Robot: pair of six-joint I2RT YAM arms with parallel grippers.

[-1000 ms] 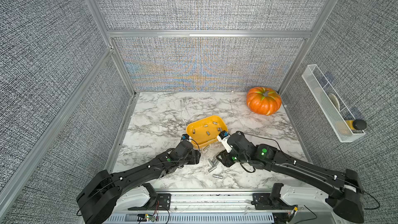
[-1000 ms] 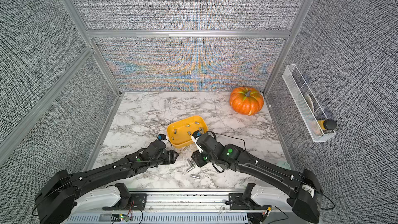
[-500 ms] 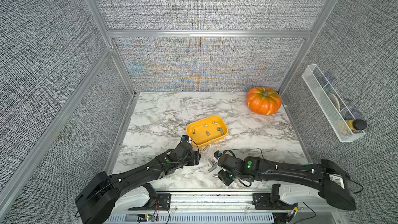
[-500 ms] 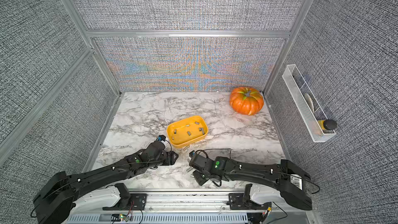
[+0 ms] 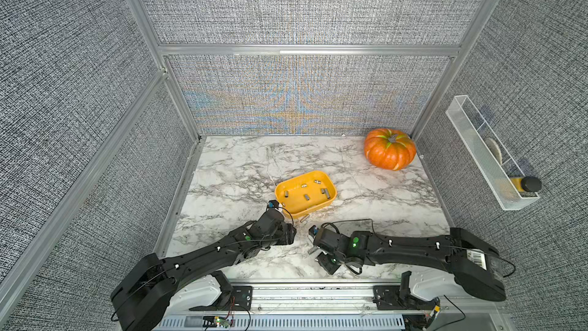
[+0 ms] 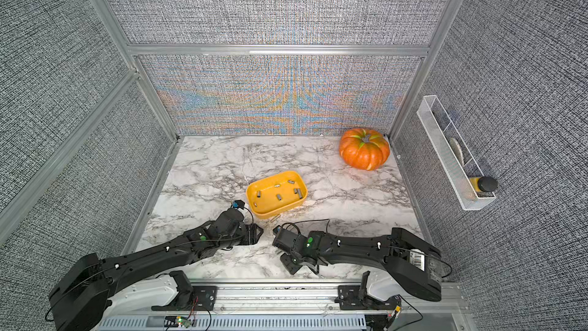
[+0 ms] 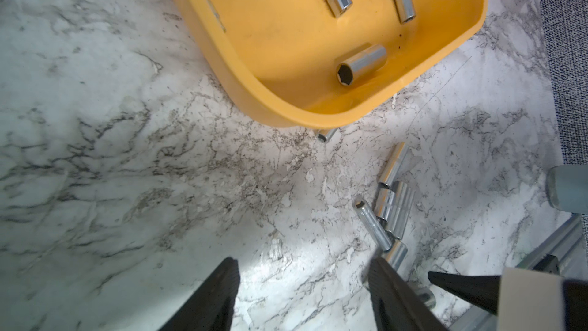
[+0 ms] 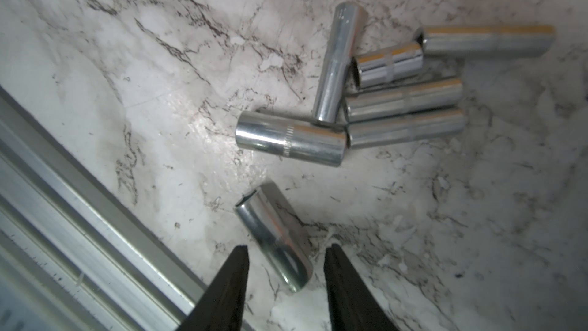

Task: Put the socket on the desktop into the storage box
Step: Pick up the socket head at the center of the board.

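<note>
Our right pincer [image 8: 287, 246] is released and stands partly open. Its jaws sit on either side of one socket [image 8: 270, 234], which lies flat on the table [image 5: 254, 167] near the front edge. We see a gap on each side of it, so nothing is gripped. Our left pincer [image 7: 304, 265] is spread wider and is empty, low over bare table near the box [image 5: 318, 209].

We count eight sockets on the table. One lies between the right jaws. Just beside it is a cluster [image 8: 404, 98] of six, long and short, lying close together and most of them touching. An eighth piece [image 7: 327, 134] lies outside the box, against its near wall. Inside the box we count seven loose pieces [image 5: 307, 196], spread over its floor.

We also see one box near the middle of the table, one pumpkin [image 5: 389, 149] in the far right corner, and one basket [image 5: 477, 160] on the right wall. There are two arms, each with one pincer.
</note>
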